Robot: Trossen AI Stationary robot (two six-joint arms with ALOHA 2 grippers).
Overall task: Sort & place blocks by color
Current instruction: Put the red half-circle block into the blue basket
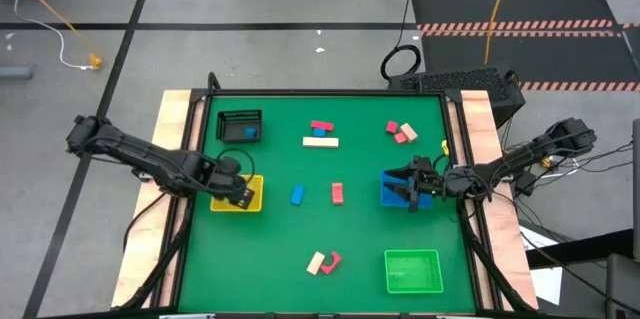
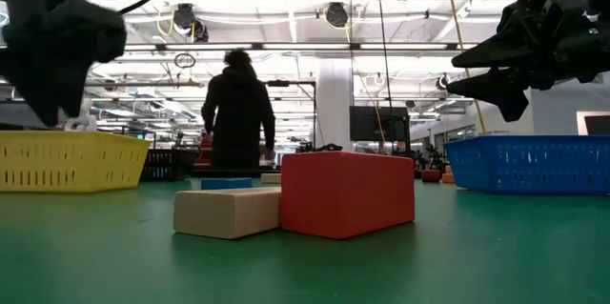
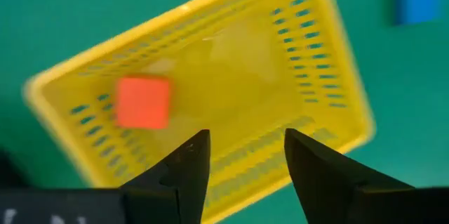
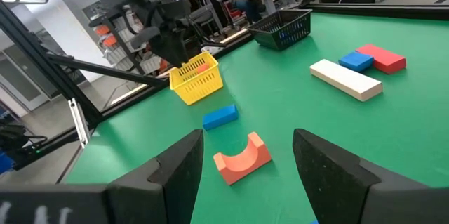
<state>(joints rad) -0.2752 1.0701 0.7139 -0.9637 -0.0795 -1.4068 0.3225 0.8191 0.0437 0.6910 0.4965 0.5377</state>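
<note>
My left gripper [image 3: 242, 150] hangs open over the yellow tray [image 1: 248, 199], pointing down, with nothing between its fingers. A red cube [image 3: 142, 102] shows inside that tray. My right gripper [image 4: 245, 147] waits open and level over the blue tray [image 1: 390, 189] at the right. Loose blocks lie on the green mat: a blue one [image 1: 297, 195], a red one [image 1: 338, 193], a tan bar [image 1: 320, 141] with a red and blue pair [image 1: 320, 127] beyond it, pink ones [image 1: 401, 133] at the far right, and a tan and red pair [image 1: 322, 262] near the front.
A black tray [image 1: 240, 126] with a blue piece inside stands at the far left. A green tray [image 1: 413, 270] sits at the near right. A person [image 2: 238, 109] stands in the room beyond the table. A blue block and a red block lie between the yellow and blue trays.
</note>
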